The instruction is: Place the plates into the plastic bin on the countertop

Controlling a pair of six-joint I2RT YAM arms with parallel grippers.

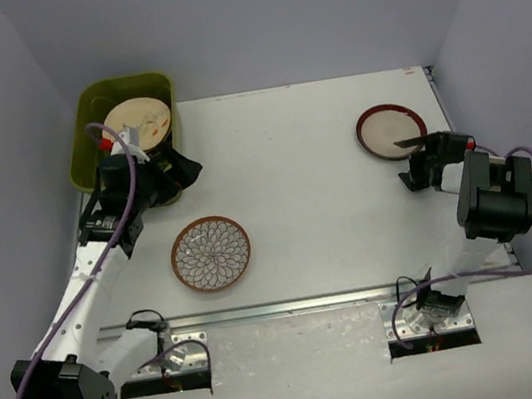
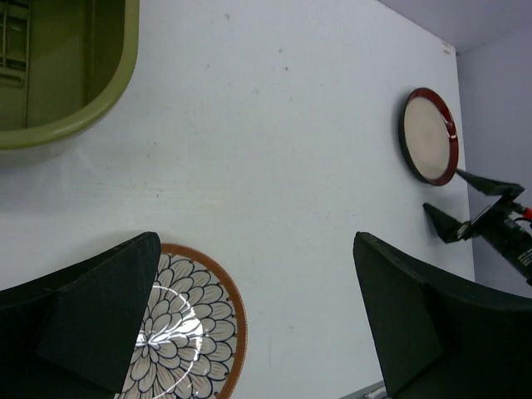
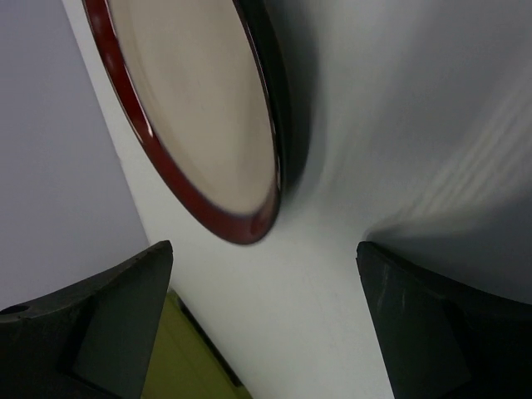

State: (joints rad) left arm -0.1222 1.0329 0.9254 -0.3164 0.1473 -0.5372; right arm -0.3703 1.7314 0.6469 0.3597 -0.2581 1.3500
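The olive-green plastic bin (image 1: 92,121) stands at the far left of the white countertop (image 1: 319,211), with a beige plate (image 1: 140,124) inside it. A flower-patterned plate with a brown rim (image 1: 212,254) lies on the countertop at the front left. A red-rimmed plate (image 1: 391,131) lies at the right. My left gripper (image 1: 179,176) is open and empty beside the bin's near right corner. In the left wrist view (image 2: 258,320) the flower plate (image 2: 187,328) lies partly under the left finger. My right gripper (image 1: 410,162) is open and empty just in front of the red-rimmed plate (image 3: 191,108).
A metal rail (image 1: 293,306) runs along the countertop's front edge. Grey walls close in the left, back and right sides. The left wrist view shows the bin's corner (image 2: 91,112), the red-rimmed plate (image 2: 430,135) and the right gripper (image 2: 478,216).
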